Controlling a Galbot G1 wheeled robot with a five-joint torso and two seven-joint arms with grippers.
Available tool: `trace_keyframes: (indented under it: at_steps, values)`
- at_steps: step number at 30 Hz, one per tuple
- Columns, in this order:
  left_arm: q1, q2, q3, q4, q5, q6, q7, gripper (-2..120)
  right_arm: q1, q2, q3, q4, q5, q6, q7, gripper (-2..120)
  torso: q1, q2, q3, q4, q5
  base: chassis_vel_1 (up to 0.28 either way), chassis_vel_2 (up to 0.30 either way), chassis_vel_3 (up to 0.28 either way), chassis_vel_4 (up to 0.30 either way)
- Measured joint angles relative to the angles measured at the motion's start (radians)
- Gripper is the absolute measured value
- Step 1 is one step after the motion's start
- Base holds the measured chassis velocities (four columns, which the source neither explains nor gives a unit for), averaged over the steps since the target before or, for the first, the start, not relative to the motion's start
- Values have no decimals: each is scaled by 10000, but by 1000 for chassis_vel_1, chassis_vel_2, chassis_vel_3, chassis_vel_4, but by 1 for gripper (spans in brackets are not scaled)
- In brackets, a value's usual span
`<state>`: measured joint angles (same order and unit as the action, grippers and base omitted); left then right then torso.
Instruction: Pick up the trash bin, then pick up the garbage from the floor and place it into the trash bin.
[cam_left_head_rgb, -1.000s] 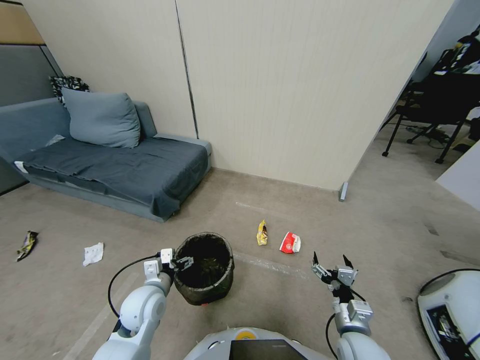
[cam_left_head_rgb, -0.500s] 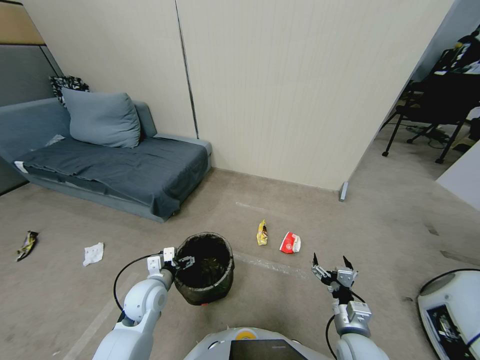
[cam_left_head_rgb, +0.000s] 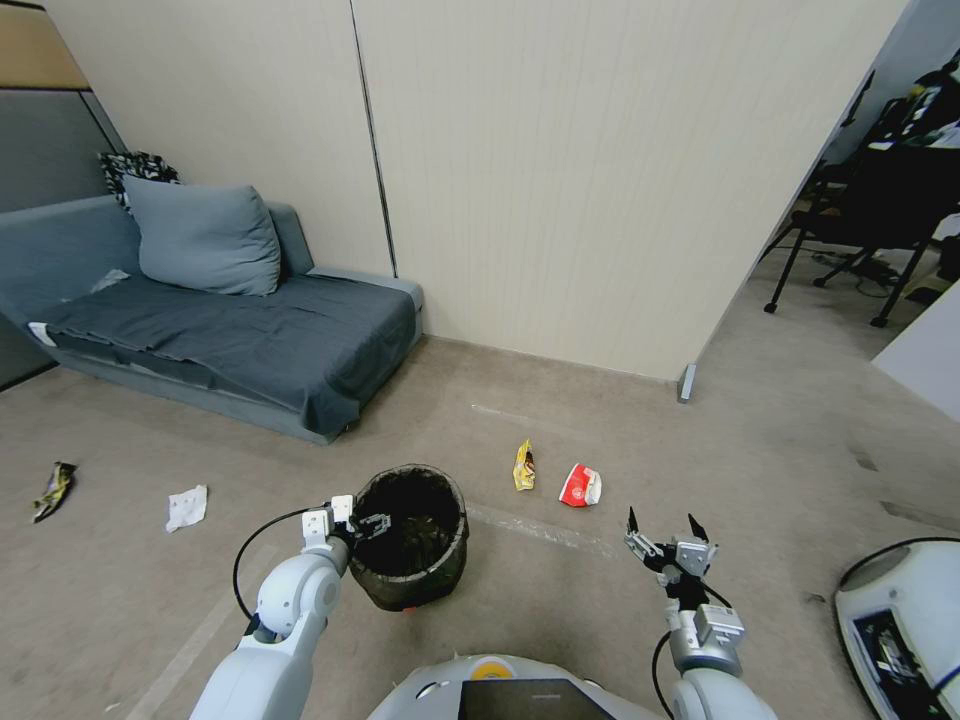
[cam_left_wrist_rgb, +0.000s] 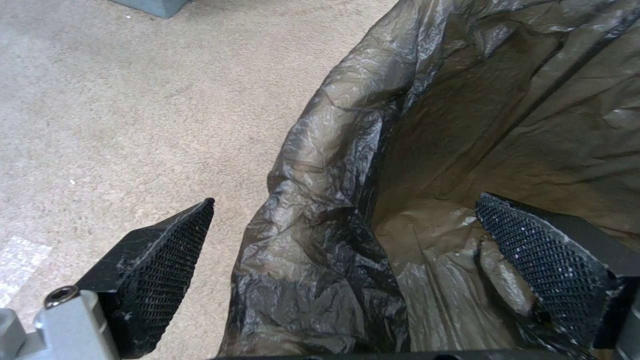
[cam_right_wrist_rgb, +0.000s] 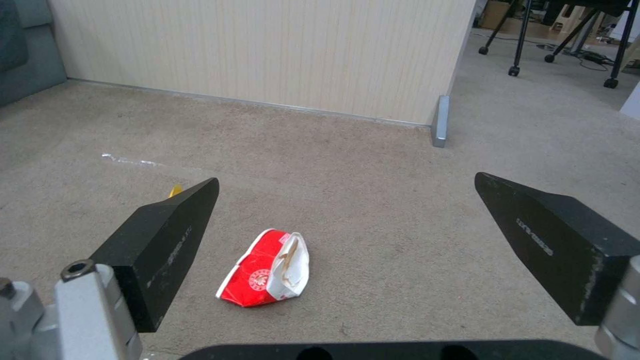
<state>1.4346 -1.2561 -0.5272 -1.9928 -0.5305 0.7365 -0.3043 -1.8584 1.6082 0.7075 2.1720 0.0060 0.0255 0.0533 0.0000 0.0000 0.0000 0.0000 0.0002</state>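
Note:
The trash bin (cam_left_head_rgb: 408, 537), lined with a dark bag, stands on the floor (cam_left_head_rgb: 620, 440) just in front of me. My left gripper (cam_left_head_rgb: 366, 522) is open at the bin's left rim. In the left wrist view its jaws straddle the bag-covered rim (cam_left_wrist_rgb: 320, 165), one finger (cam_left_wrist_rgb: 167, 265) outside and the other finger (cam_left_wrist_rgb: 543, 260) inside. My right gripper (cam_left_head_rgb: 663, 531) hovers open above the carpet, a little short of a red-and-white packet (cam_left_head_rgb: 580, 485). That packet (cam_right_wrist_rgb: 268, 270) lies ahead between the right gripper's (cam_right_wrist_rgb: 345, 177) fingers. More garbage lies around: a yellow wrapper (cam_left_head_rgb: 523, 466), a white tissue (cam_left_head_rgb: 187, 507), a shiny wrapper (cam_left_head_rgb: 53, 490).
A grey sofa (cam_left_head_rgb: 230, 335) with a cushion stands at the left against the beige wall (cam_left_head_rgb: 560, 180). The wall's corner post (cam_left_head_rgb: 686, 383) is ahead on the right, with office chairs (cam_left_head_rgb: 870, 215) beyond it. A white machine (cam_left_head_rgb: 900, 620) sits at the lower right.
My left arm has shifted slightly right and forward, bringing the gripper closer over the bin's rim. The bin, the litter and the right gripper have stayed almost where they were.

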Motion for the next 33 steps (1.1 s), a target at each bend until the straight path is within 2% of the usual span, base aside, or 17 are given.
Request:
trace_keyframes:
  at_steps: [18, 24, 33]
  values:
    - [-110, -47, -61, 164, -134, -9, -347, 100, -104, 0, -10, -17, 27, 159, 13, 100, 0, 0, 0, 0, -3, 0, 0, 0, 0]
    - [83, -27, -62, -256, -168, -7, -454, 100, -158, 0, -5, -26, 55, 213, 16, 100, 0, 0, 0, 0, -3, 0, 0, 0, 0]
    - [32, -14, -65, -127, -179, -7, -478, 99, -169, 0, -62, -23, 50, 216, 20, 100, 0, 0, 0, 0, -2, 0, 0, 0, 0]
